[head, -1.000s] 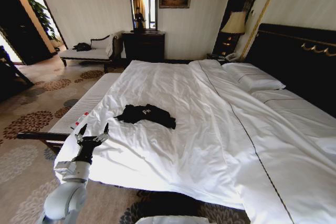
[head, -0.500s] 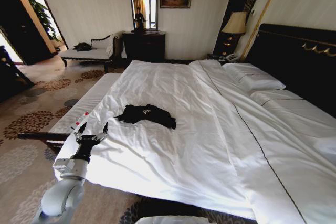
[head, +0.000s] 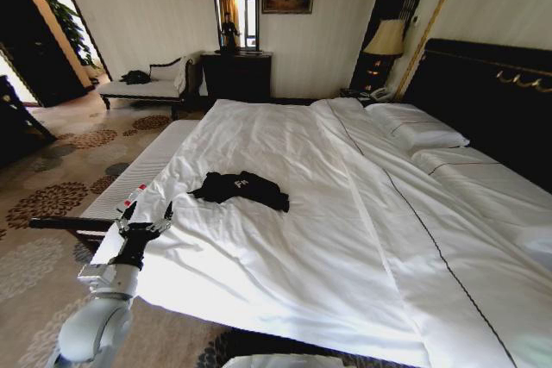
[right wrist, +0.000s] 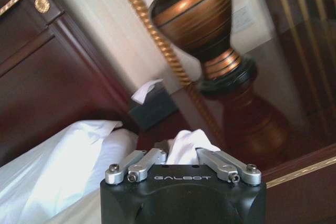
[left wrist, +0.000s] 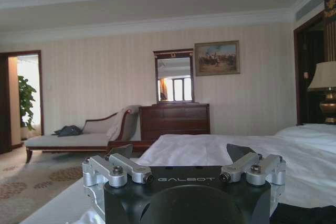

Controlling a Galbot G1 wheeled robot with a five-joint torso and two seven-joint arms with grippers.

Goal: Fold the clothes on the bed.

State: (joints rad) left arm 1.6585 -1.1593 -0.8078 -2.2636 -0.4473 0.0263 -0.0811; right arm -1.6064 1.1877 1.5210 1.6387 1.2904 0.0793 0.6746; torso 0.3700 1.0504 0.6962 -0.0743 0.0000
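Head view: black T-shirt (head: pixel 241 190) lies crumpled on the white duvet of the bed (head: pixel 345 239), left of the bed's middle, small white lettering facing up. Left tool (head: pixel 141 215) sits at about 8 o'clock from the shirt, over the near-left corner of the bed, fingers spread wide, released, grasping nothing, well apart from the shirt. Narrow white bench (head: pixel 142 170) runs along the bed's left side, just beside it. Pillows (head: pixel 416 125) at 2 o'clock against the dark headboard (head: pixel 483 96). Chaise (head: pixel 151 84), dresser with mirror (head: pixel 235 66) and lamp (head: pixel 385 40) stand along the far wall. Left wrist view: left tool (left wrist: pixel 184 156) points level across the bed toward the dresser (left wrist: pixel 174 120), fingers apart, nothing between them; white bedding (left wrist: pixel 294 150) stretches ahead, a dark strip of fabric (left wrist: pixel 304 214) sits at the near edge beside the tool body. Right wrist view: right tool (right wrist: pixel 181 153) faces a bronze lamp base (right wrist: pixel 210 35) on a dark nightstand, tissue box (right wrist: pixel 152 106) beyond, white pillow (right wrist: pixel 63 156) to one side; fingertips hidden against white fabric, nearly shut, cannot tell if clenching or releasing.
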